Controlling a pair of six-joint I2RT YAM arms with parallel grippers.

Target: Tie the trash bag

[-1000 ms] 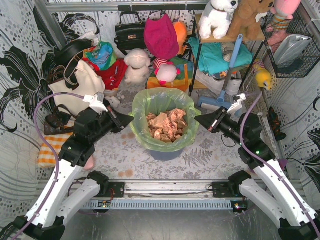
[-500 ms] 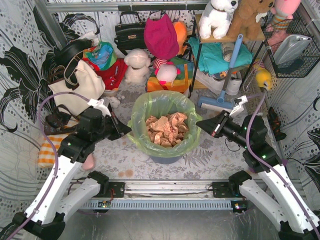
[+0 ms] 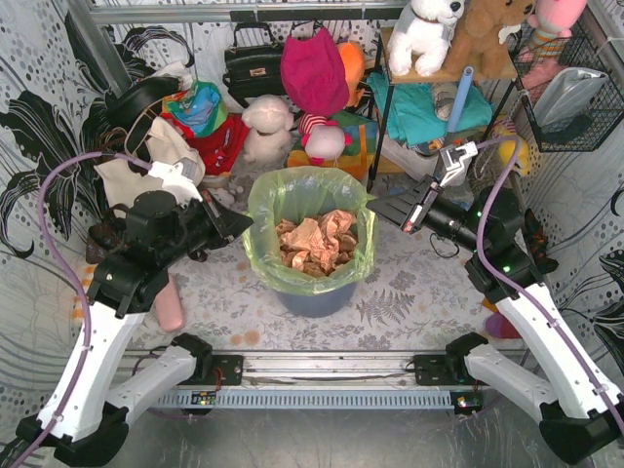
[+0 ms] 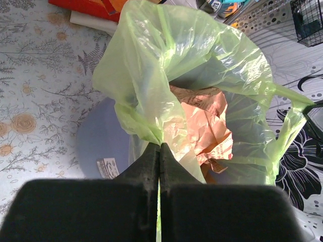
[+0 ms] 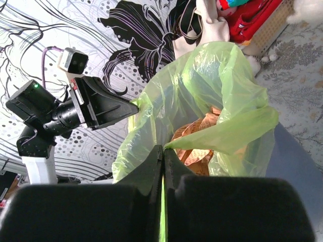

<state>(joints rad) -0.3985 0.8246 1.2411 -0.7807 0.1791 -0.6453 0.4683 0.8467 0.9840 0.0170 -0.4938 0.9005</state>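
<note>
Top view, bag: the thin translucent light-green plastic trash bag (image 3: 261,222) stands mid-table in a round blue-grey bin (image 3: 314,294), mouth open, crumpled tan paper (image 3: 310,242) inside.
Top view, relation: left gripper (image 3: 240,226) touches the bag's left rim and right gripper (image 3: 374,207) its right rim. The line between them runs straight across the mouth, neither arm nearer.
Top view, judgement: the coming move likely ends with the left gripper releasing its rim section, the mouth still open.
Left wrist, pincer: jaws of the left gripper (image 4: 159,147) are pressed together, pinching a fold of green film.
Left wrist, bag: bag (image 4: 151,60) rises directly ahead of the fingertips, bin (image 4: 98,143) below left.
Right wrist, pincer: right gripper (image 5: 163,149) is likewise clamped tight on a flap of the film.
Right wrist, bag: bag (image 5: 222,85) billows ahead, with the left arm (image 5: 75,113) beyond it at the far rim.
</note>
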